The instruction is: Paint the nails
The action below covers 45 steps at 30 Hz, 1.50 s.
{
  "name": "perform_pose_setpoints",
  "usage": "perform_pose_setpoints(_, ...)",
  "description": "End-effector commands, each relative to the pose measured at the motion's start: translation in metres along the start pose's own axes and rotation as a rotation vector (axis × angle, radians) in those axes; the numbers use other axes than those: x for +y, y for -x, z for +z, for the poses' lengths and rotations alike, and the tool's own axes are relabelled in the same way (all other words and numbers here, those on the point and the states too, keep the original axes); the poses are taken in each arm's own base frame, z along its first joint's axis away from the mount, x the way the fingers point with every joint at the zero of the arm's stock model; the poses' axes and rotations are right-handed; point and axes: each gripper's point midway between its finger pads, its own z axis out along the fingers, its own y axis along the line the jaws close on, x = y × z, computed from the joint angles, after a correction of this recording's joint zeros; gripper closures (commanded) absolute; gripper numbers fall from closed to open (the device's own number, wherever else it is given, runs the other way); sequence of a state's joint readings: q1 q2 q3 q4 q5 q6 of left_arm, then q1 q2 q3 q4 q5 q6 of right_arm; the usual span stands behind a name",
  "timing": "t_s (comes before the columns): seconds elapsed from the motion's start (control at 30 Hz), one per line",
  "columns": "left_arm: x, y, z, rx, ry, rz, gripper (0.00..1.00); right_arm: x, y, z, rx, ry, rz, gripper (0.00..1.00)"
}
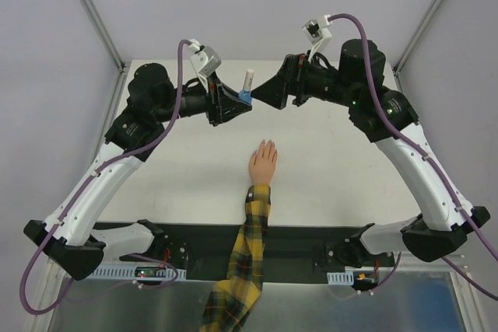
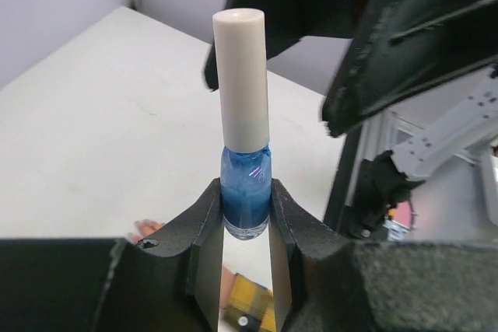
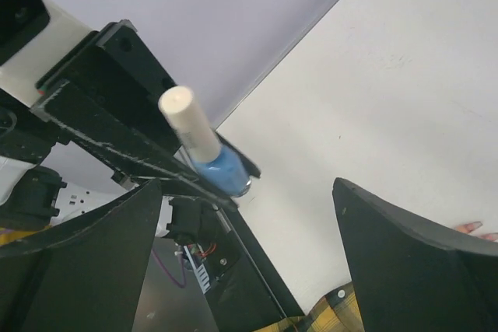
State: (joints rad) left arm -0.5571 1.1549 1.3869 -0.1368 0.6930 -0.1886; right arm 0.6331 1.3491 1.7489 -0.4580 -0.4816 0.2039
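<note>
left gripper (image 2: pixel 247 227) pinching blue bottle (image 2: pixel 246 184) low on the glass, upright, white cap (image 2: pixel 242 75) free on top, likely for twisting off. right gripper (image 1: pixel 264 92) spread wide just beside cap, gripping nothing. nails (image 1: pixel 267 145) on peach hand (image 1: pixel 263 165), flat on table (image 1: pixel 179 184), apart from both grippers.

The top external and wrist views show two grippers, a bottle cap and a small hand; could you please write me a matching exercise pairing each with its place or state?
Column one:
1. left gripper
2. right gripper
3. bottle cap
4. peach-coloured hand

Column two:
A. lying flat on the table, plaid sleeve towards the arm bases
B. shut on the blue nail polish bottle
C. open, nothing between the fingers
D. white, seated on the bottle, upright

Pairs: 1-B, 2-C, 3-D, 4-A
</note>
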Motion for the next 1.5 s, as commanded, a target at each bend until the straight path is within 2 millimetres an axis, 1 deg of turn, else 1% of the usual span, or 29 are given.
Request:
perform_pose_setpoints(0.0, 0.020, 0.015, -0.008, -0.055, 0.157, 0.116, 1.00, 0.008, 0.021, -0.012, -0.065, -0.143, -0.052, 0.04)
perform_pose_setpoints(0.03, 0.022, 0.015, -0.008, -0.056, 0.172, 0.121, 1.00, 0.010, 0.028, -0.010, -0.080, -0.155, -0.071, 0.02)
perform_pose_setpoints(0.07, 0.020, 0.015, -0.006, -0.049, 0.175, 0.133, 1.00, 0.015, 0.026, -0.007, -0.076, -0.152, -0.083, 0.02)
perform_pose_setpoints(0.13, 0.024, 0.013, -0.004, -0.038, 0.210, 0.143, 1.00, 0.011, 0.034, -0.004, -0.101, -0.198, -0.093, 0.03)
perform_pose_setpoints(0.17, 0.024, 0.016, -0.003, -0.040, 0.221, 0.166, 1.00, 0.007, 0.031, -0.002, -0.084, -0.222, -0.089, 0.04)
perform_pose_setpoints(0.2, 0.021, 0.013, 0.000, -0.025, 0.217, 0.171, 1.00, 0.007, 0.031, -0.001, -0.079, -0.235, -0.089, 0.06)
perform_pose_setpoints(0.23, 0.020, 0.013, 0.001, -0.025, 0.223, 0.180, 1.00, 0.004, 0.031, 0.002, -0.076, -0.254, -0.087, 0.14)
perform_pose_setpoints(0.33, 0.020, 0.014, 0.004, -0.025, 0.242, 0.183, 1.00, 0.004, 0.029, 0.010, -0.061, -0.263, -0.088, 0.26)
perform_pose_setpoints(0.47, 0.018, 0.013, 0.007, -0.025, 0.254, 0.184, 1.00, 0.007, 0.023, 0.018, -0.040, -0.259, -0.096, 0.37)
perform_pose_setpoints(0.6, 0.020, 0.014, 0.011, -0.023, 0.267, 0.183, 1.00, 0.007, 0.016, 0.021, -0.014, -0.250, -0.090, 0.46)
perform_pose_setpoints(0.63, 0.020, 0.015, 0.011, -0.026, 0.266, 0.184, 1.00, 0.006, 0.016, 0.021, -0.010, -0.253, -0.089, 0.52)
perform_pose_setpoints(0.7, 0.017, 0.015, 0.014, -0.023, 0.251, 0.183, 1.00, 0.005, 0.014, 0.019, -0.007, -0.256, -0.100, 0.57)
perform_pose_setpoints(0.77, 0.007, 0.014, 0.016, -0.018, 0.192, 0.181, 1.00, 0.005, 0.012, 0.016, -0.006, -0.245, -0.116, 0.62)
perform_pose_setpoints(0.8, 0.000, 0.013, 0.017, -0.013, 0.151, 0.181, 1.00, 0.006, 0.011, 0.016, -0.005, -0.233, -0.121, 0.69)
perform_pose_setpoints(0.83, -0.019, 0.011, 0.018, -0.003, 0.038, 0.180, 1.00, 0.007, 0.001, 0.015, 0.021, -0.198, -0.120, 0.77)
perform_pose_setpoints(0.87, -0.025, 0.011, 0.018, 0.004, -0.016, 0.155, 1.00, 0.004, 0.005, 0.015, 0.000, -0.179, -0.114, 0.86)
perform_pose_setpoints(0.9, -0.032, 0.010, 0.018, 0.014, -0.069, 0.137, 1.00, 0.003, 0.004, 0.014, -0.001, -0.158, -0.110, 0.99)
perform_pose_setpoints(0.93, -0.055, 0.008, 0.013, 0.033, -0.206, 0.101, 1.00, 0.006, -0.012, 0.011, 0.042, -0.094, -0.096, 1.00)
perform_pose_setpoints(0.97, -0.063, 0.008, 0.010, 0.042, -0.263, 0.083, 1.00, 0.006, -0.003, 0.012, 0.009, -0.041, -0.110, 1.00)
perform_pose_setpoints(1.0, -0.066, 0.009, 0.007, 0.050, -0.316, 0.065, 1.00, 0.010, -0.007, 0.011, 0.016, 0.032, -0.115, 1.00)
perform_pose_setpoints(1.03, -0.075, 0.011, 0.002, 0.062, -0.377, 0.016, 1.00, 0.034, -0.020, 0.005, 0.070, 0.217, -0.086, 0.99)
perform_pose_setpoints(1.07, -0.092, 0.009, -0.009, 0.091, -0.501, -0.006, 1.00, 0.035, -0.016, 0.004, 0.025, 0.308, -0.097, 1.00)
perform_pose_setpoints(1.1, -0.091, 0.010, -0.009, 0.100, -0.532, -0.029, 1.00, 0.044, -0.017, 0.000, 0.027, 0.388, -0.102, 0.99)
perform_pose_setpoints(1.13, -0.096, 0.013, -0.013, 0.114, -0.558, -0.059, 1.00, 0.054, -0.021, -0.008, 0.049, 0.464, -0.115, 1.00)
perform_pose_setpoints(1.17, -0.100, 0.012, -0.015, 0.126, -0.591, -0.064, 1.00, 0.057, -0.022, -0.009, 0.058, 0.485, -0.122, 1.00)
perform_pose_setpoints(1.3, -0.097, 0.014, -0.013, 0.118, -0.575, -0.063, 1.00, 0.062, -0.022, -0.013, 0.067, 0.504, -0.132, 1.00)
perform_pose_setpoints(1.4, -0.094, 0.013, -0.010, 0.117, -0.564, -0.068, 1.00, 0.057, -0.021, -0.013, 0.067, 0.463, -0.130, 0.99)
perform_pose_setpoints(1.43, -0.093, 0.013, -0.010, 0.116, -0.559, -0.067, 1.00, 0.057, -0.016, -0.012, 0.055, 0.443, -0.133, 0.98)
perform_pose_setpoints(1.47, -0.092, 0.013, -0.009, 0.112, -0.552, -0.063, 1.00, 0.054, -0.019, -0.012, 0.071, 0.422, -0.120, 0.96)
